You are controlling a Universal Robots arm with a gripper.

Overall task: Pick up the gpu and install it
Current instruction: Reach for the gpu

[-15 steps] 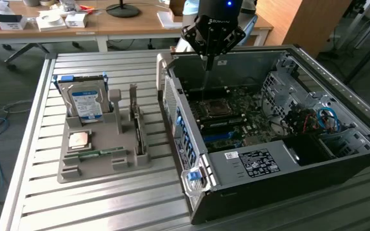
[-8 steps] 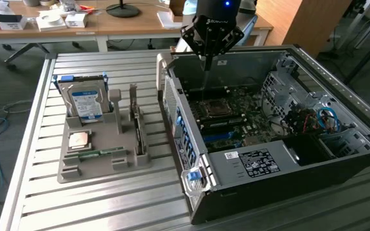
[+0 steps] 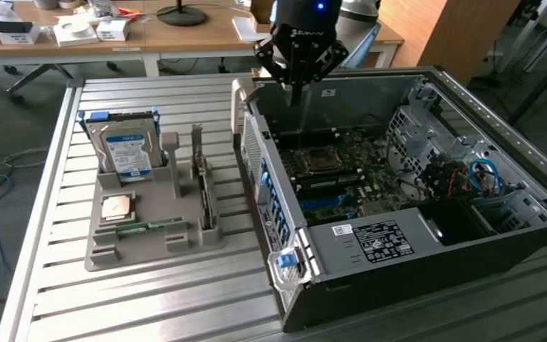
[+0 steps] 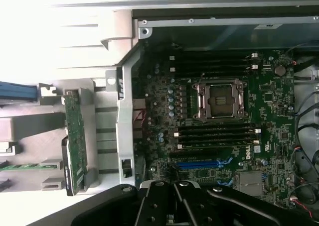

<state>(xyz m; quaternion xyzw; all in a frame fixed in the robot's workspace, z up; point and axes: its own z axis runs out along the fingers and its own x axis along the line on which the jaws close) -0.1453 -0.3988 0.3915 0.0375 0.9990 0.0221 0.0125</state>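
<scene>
Exterior view: gripper (image 3: pixel 295 91) hangs over the case (image 3: pixel 369 242) back edge, claw pinched together, empty. gpu (image 3: pixel 204 192) stands upright in the holder (image 3: pixel 140 249) beside the case, not picked up.
Wrist view: gpu (image 4: pixel 76 141) sits just outside the case wall; nothing installed.

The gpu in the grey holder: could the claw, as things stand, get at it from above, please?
Probably yes: the gpu stands on edge in its holder, top edge bare, nothing over it. The claw hangs shut above the case, empty.
</scene>
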